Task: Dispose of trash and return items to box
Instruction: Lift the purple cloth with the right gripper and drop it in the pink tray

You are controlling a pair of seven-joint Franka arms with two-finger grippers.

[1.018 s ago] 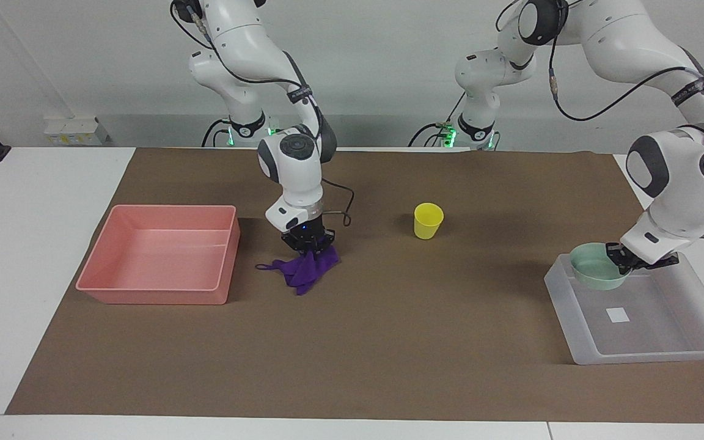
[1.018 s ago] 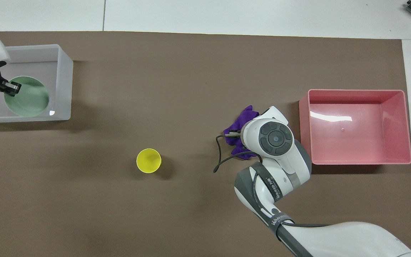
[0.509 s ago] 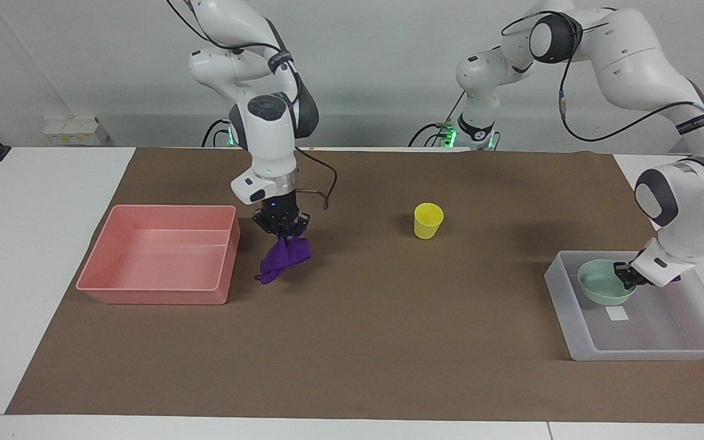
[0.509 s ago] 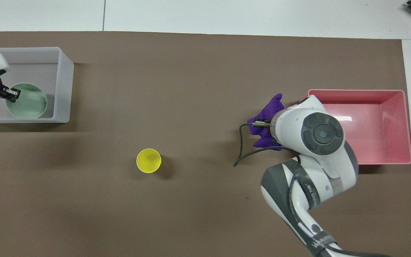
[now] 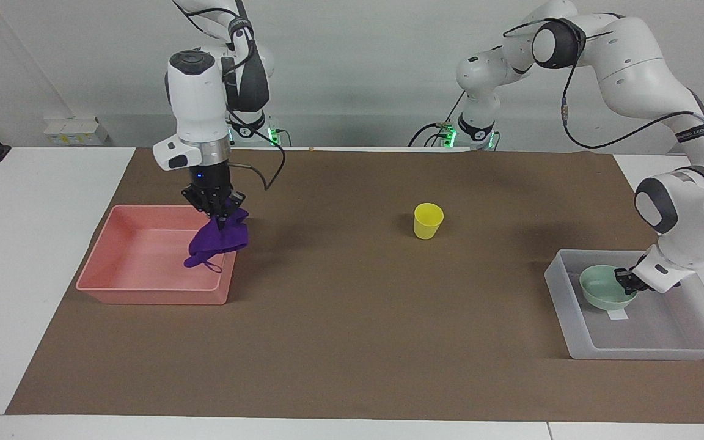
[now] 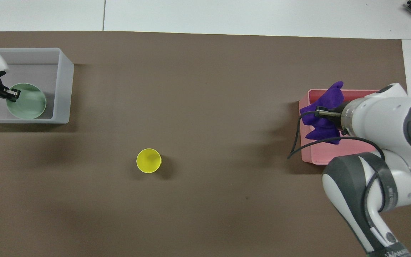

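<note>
1. The pink tray sits at the right arm's end of the table, on the brown mat; its floor is bare in the facing view.
2. The right gripper hangs over the tray's side nearest the table's middle; its fingers are clamped on the top of the purple cloth, which dangles in a bunch over the tray without touching the floor, as far as the facing view shows; a thin loop of string hangs at the cloth's lowest point.
3. The yellow cup stands upright on the mat near the table's middle, well apart from both containers; its mouth faces up in the overhead view.
4. The clear box lies at the left arm's end of the table; a white label shows on its bottom, partly covered by the green bowl; the bowl rests upright inside the box, in the part nearer the robots.
5. The left gripper is down inside the box with its fingers closed on the bowl's rim; the overhead view shows one finger just inside the rim.
</note>
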